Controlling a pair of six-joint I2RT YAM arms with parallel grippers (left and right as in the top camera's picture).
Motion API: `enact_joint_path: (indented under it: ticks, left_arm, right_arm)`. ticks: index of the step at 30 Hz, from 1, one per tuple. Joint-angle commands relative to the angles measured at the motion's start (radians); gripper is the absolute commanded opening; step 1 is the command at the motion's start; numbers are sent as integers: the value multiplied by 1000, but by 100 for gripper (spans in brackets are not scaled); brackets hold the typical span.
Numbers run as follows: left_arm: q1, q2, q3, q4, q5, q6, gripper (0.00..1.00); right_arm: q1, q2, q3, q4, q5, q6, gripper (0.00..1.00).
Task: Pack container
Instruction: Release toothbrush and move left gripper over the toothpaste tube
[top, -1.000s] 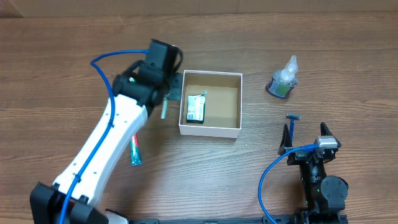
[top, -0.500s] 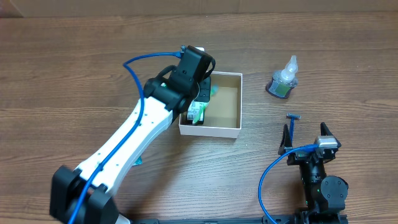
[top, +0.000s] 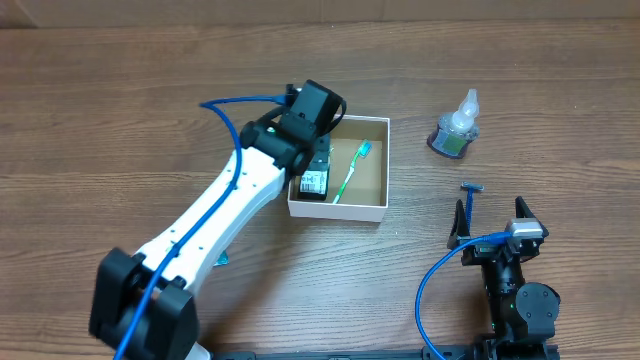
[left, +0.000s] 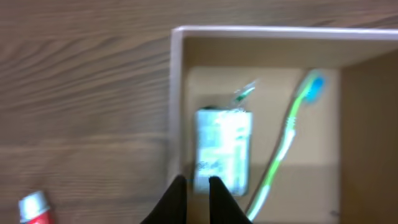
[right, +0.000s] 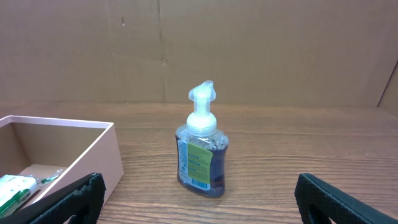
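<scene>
Wood surface (top: 100, 100) carries everything. Left arm (top: 210, 215) reaches in a long diagonal, its hand (left: 197, 182) hanging over the left part of the container (top: 338, 211). Container is directly below that hand, open side up, white walls, brown inside. Left hand's fingers (left: 177, 199) are a narrow gap apart with nothing between them.

Right hand (top: 490, 215) is held well above the surface, well to the right of the container, fingers spread wide, empty.

Pump bottle (right: 201, 146) stands upright straight ahead of the right hand, between its finger lines, apart from it.

Green toothbrush (top: 350, 175) lies on the container floor, ahead and right of the left fingertips, head end farthest from the hand.

Packet (left: 222, 149) lies flat in the container just ahead of the left fingertips, beside the toothbrush.

Razor (top: 470, 200) lies on the surface by the right hand's left finger; contact unclear.

Tube (left: 34, 208) lies outside the container, left of the left hand
</scene>
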Motion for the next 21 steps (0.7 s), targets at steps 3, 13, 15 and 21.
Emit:
enact_joint_path:
  ticks: [3, 13, 15, 21]
  left_arm:
    - [101, -143, 39, -185, -50, -63, 11]
    - [281, -156, -37, -396, 20, -67, 32]
    - [300, -156, -82, -370, 77, -50, 33]
    - [344, -156, -260, -220, 169, -39, 62]
  right_arm:
    - [-3, -8, -11, 6, -3, -1, 100]
    - [-3, -8, -11, 6, -3, -1, 100]
    - [-3, -8, -11, 6, -3, -1, 100]
    - [-3, -8, -11, 6, -3, -1, 100]
